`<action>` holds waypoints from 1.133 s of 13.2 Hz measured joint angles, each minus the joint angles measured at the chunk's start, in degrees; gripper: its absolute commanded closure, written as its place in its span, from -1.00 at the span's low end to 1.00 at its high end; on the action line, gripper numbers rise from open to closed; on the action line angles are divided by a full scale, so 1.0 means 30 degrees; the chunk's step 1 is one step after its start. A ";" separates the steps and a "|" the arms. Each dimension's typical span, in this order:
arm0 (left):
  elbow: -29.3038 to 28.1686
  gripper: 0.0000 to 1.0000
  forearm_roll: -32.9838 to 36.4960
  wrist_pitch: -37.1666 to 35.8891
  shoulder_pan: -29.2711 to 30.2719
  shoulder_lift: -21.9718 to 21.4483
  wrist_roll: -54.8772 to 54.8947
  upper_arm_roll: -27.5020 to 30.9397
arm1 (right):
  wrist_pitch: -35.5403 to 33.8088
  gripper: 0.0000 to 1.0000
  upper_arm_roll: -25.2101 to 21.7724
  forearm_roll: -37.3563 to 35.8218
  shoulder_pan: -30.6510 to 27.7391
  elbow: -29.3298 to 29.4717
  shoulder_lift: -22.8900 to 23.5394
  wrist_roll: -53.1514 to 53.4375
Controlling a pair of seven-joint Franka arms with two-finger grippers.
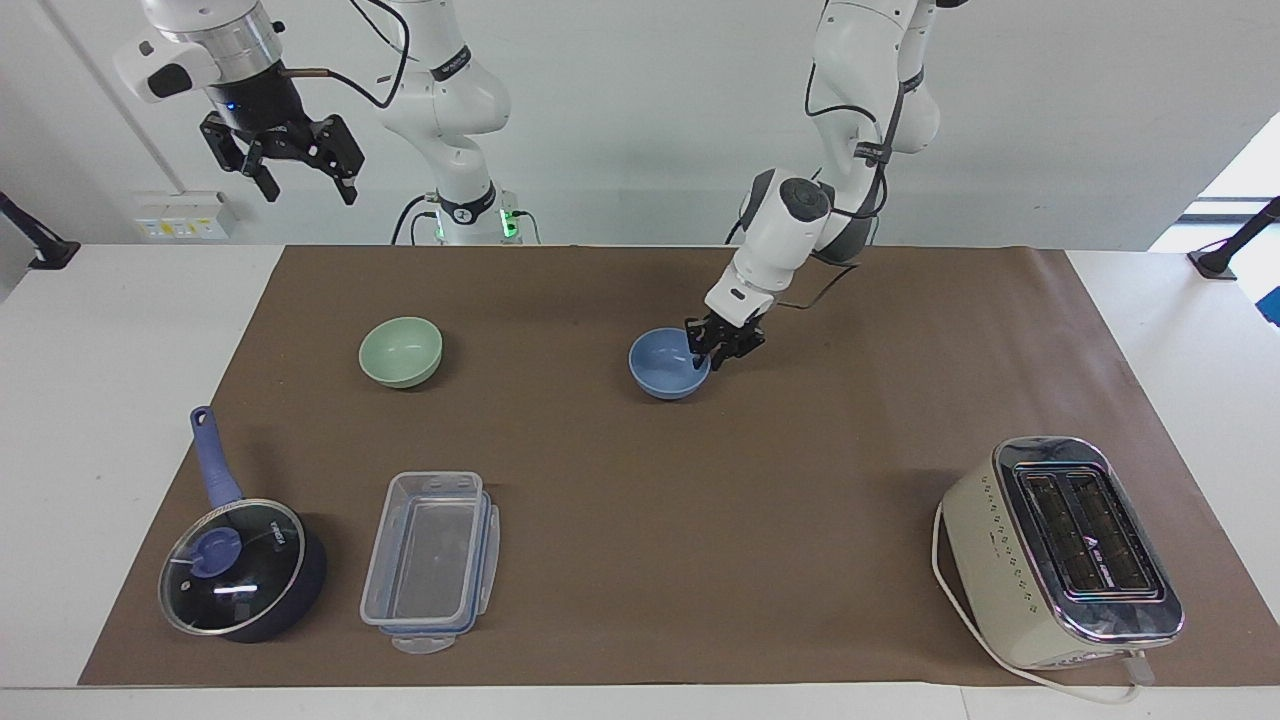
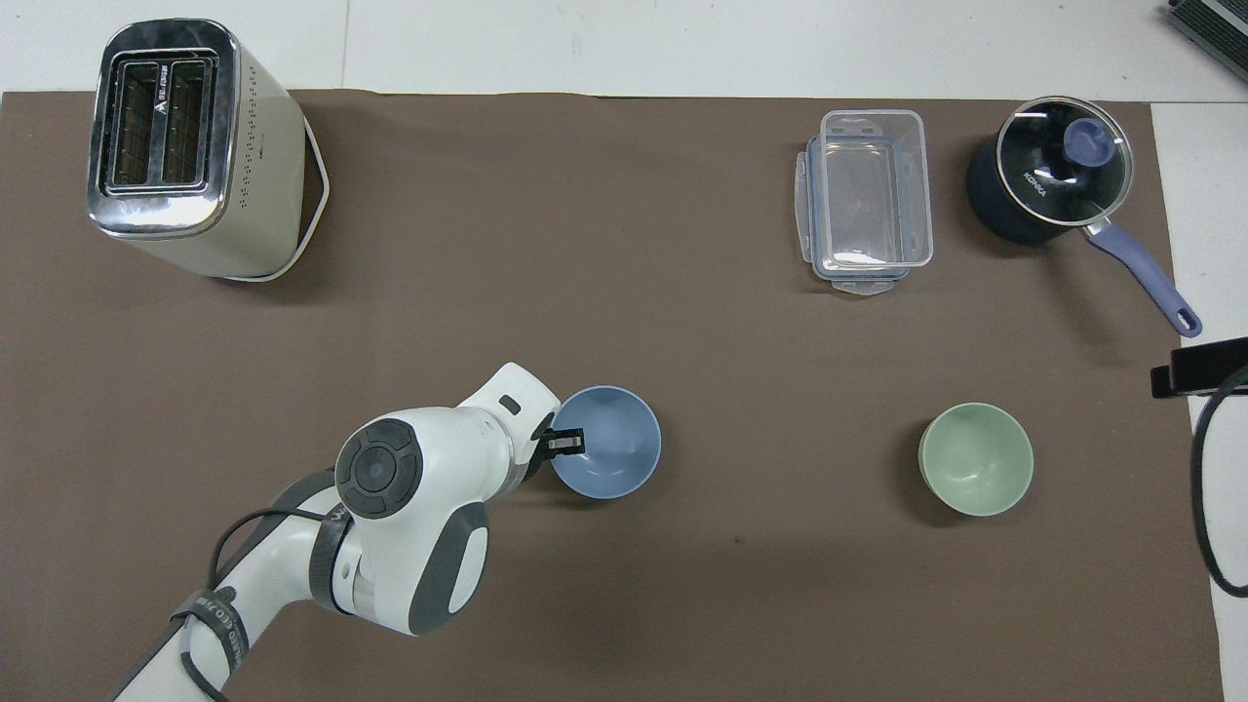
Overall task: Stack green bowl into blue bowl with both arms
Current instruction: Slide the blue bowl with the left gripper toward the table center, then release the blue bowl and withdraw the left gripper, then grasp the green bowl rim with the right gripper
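Observation:
The blue bowl point(image 1: 665, 375) point(image 2: 609, 456) sits upright on the brown mat, about mid-table. My left gripper point(image 1: 705, 358) point(image 2: 565, 444) is at the bowl's rim on the side toward the left arm's end, open a little, its jaws astride the rim. The green bowl point(image 1: 401, 351) point(image 2: 976, 459) rests on the mat toward the right arm's end, with nothing touching it. High above that end of the table my right gripper point(image 1: 308, 190) hangs open and empty, waiting.
A toaster point(image 1: 1065, 550) point(image 2: 180, 146) stands toward the left arm's end, farther from the robots. A clear plastic container point(image 1: 430, 560) point(image 2: 866, 200) and a lidded dark blue saucepan point(image 1: 240, 570) point(image 2: 1053, 180) lie farther out than the green bowl.

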 measured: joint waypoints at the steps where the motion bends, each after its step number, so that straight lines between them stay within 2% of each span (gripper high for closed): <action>1: 0.0010 -0.99 0.0002 -0.0047 0.0000 -0.0004 0.0000 0.0035 | 0.0000 -1.00 -0.0001 -0.0007 -0.0001 0.0000 0.0000 0.0000; 3: 0.0109 -1.00 0.0418 -0.0741 0.0022 -0.0152 0.0001 0.0195 | 0.0000 -1.00 0.0001 -0.0008 0.0000 0.0003 -0.0004 0.0000; 4: 0.0243 -1.00 0.1425 -0.1444 0.0191 -0.0395 -0.0046 0.0336 | 0.0000 -1.00 0.0001 -0.0008 0.0001 0.0003 -0.0019 0.0000; 6: 0.0482 -1.00 0.3470 -0.3093 0.1152 -0.1214 -0.0049 0.0522 | -0.0217 -1.00 -0.0019 -0.0015 -0.0033 -0.0030 -0.0056 0.0000; 8: 0.0534 -1.00 0.4269 -0.4142 0.2393 -0.2102 0.0823 0.0587 | -0.0215 -1.00 -0.0045 -0.0017 -0.0286 -0.0607 -0.0261 -0.0012; 10: 0.0551 -1.00 0.4332 -0.5093 0.3754 -0.2920 0.2553 0.0630 | 0.0612 -1.00 -0.0064 -0.0017 -0.0542 -0.1739 -0.0449 -0.0445; 12: 0.0865 -1.00 0.4341 -0.6365 0.5475 -0.3750 0.4650 0.0669 | 0.2590 -1.00 -0.0079 -0.0017 -0.0797 -0.3300 -0.0458 -0.1436; 13: 0.1484 -1.00 0.4374 -0.7507 0.6425 -0.4074 0.5640 0.0686 | 0.3522 -1.00 -0.0082 -0.0017 -0.0853 -0.4139 -0.0445 -0.1739; 15: 0.3971 -1.00 0.4628 -1.0266 0.8204 -0.4312 0.7376 0.0729 | 0.4617 -1.00 -0.0081 -0.0017 -0.0874 -0.5586 -0.0420 -0.1952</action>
